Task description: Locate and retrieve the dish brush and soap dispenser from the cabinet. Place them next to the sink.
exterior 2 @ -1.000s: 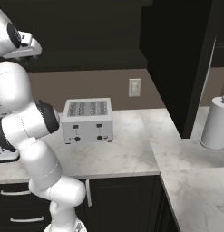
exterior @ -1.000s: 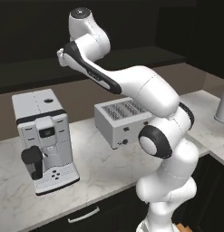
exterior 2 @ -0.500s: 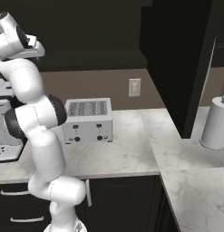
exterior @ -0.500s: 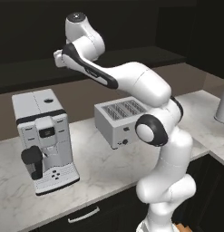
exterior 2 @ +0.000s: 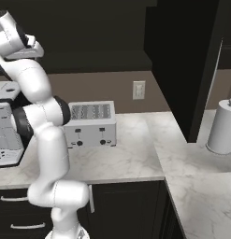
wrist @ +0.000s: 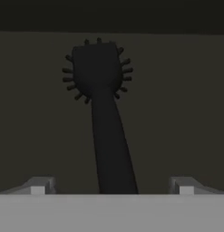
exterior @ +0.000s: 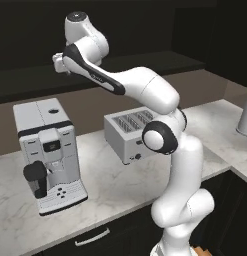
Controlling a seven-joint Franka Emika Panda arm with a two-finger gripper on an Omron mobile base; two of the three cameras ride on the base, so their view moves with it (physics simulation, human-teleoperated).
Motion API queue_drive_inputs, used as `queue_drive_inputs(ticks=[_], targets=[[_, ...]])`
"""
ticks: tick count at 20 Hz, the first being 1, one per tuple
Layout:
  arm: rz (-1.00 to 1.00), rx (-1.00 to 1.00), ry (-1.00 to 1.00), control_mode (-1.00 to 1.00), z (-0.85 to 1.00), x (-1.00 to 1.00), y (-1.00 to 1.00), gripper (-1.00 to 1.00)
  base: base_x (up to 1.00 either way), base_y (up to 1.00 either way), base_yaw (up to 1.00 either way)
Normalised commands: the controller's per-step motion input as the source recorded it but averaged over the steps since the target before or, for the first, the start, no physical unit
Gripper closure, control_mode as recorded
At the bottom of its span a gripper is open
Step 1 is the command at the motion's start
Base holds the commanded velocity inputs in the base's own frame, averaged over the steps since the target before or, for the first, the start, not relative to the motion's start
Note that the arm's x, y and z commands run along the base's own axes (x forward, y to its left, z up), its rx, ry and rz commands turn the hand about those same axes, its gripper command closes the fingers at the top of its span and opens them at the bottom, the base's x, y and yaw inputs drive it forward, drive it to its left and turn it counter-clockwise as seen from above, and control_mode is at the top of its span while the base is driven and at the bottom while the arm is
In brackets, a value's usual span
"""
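Inside the cabinet, the dish brush lies on its shelf between the spread pincer's fingertips.

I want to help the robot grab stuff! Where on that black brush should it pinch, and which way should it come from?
Probably the thin straight handle of the dish brush, not the rounded bristly head. In the hand view the handle runs straight toward the open gripper, between its two fingertips, so coming straight ahead and pinching it from both sides looks best.
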Motion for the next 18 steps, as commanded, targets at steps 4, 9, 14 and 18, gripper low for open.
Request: queue_drive_inputs(ticks=[4, 9, 14, 18], targets=[[0.00, 0.00, 0.00, -1.00, -0.08, 0.00, 0.03, 1.00, 0.00, 0.00, 0.00], [-0.02, 0.00, 0.00, -1.00, -0.15, 0.00, 0.00, 1.00, 0.00, 0.00, 0.00], [-0.02, 0.00, 0.00, -1.00, -0.13, 0.00, 0.00, 1.00, 0.00, 0.00, 0.00], [-0.04, 0.00, 0.00, -1.00, -0.01, -0.05, 0.00, 1.00, 0.00, 0.00, 0.00]])
